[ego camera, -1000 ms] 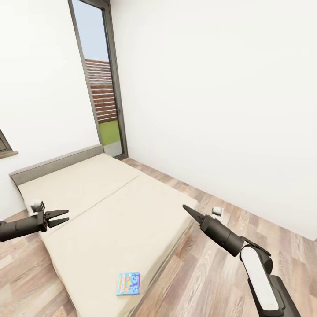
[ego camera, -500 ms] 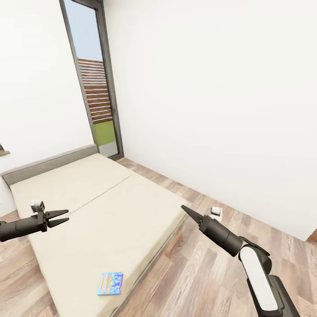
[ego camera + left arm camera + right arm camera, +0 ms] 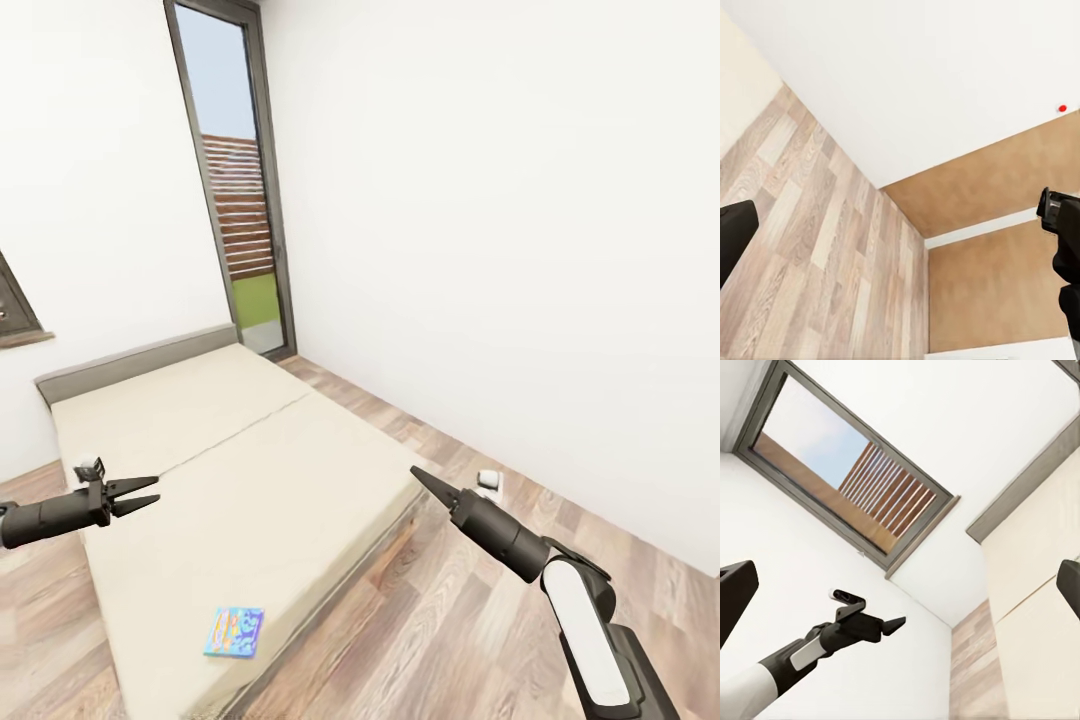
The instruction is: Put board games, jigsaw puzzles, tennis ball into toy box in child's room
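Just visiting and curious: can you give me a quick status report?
Left gripper open, empty. Right gripper open, empty. Small blue board game on the bed near its edge. Nothing blocking it.

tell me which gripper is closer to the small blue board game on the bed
Left, though not by much. The left gripper hangs over the bed's left side, up-bed of the blue board game. The right gripper sits past the bed's right edge, above the floor.

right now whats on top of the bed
One small blue board game lies flat near the foot edge of the bed. The rest of the mattress looks bare; the nearest corner runs out of frame.
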You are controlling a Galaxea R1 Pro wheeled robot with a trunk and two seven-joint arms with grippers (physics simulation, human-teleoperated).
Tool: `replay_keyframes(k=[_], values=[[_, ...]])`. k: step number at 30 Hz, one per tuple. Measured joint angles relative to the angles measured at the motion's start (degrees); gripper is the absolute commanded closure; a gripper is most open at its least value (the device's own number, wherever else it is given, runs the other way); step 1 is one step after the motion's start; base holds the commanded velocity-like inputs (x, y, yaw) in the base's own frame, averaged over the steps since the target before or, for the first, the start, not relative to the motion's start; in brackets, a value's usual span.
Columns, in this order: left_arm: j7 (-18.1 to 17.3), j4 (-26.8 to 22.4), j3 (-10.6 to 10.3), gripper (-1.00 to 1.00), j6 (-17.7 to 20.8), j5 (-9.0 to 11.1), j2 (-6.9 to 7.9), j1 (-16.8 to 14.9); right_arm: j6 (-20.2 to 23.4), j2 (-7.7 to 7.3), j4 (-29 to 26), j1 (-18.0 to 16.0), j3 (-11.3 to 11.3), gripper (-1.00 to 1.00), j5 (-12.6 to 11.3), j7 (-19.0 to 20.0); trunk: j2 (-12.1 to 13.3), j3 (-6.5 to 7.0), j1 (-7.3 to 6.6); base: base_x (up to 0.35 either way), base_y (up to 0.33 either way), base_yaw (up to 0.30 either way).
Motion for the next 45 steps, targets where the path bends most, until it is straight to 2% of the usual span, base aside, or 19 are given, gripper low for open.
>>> replay_keyframes(k=[11,23,45], values=[[0.0,0.0,0.0,-1.00,0.0,0.0,-0.02,0.0,0.0,0.01,0.0,0.0,0.0,-1.00,0.0,-0.2,0.0,0.18,-0.01,0.028,-0.263,0.278],[0.0,0.0,0.0,-1.00,-0.3,0.0,-0.02,0.0,0.0,0.01,0.0,0.0,0.1,-1.00,0.0,-0.3,0.0,0.42,-0.01,0.085,-0.118,0.281],[0.0,0.0,0.0,-1.00,-0.4,-0.1,-0.09,0.0,0.0,0.00,0.1,0.0,0.2,-1.00,0.0,-0.6,0.0,0.86,-0.01,0.140,0.003,0.281]])
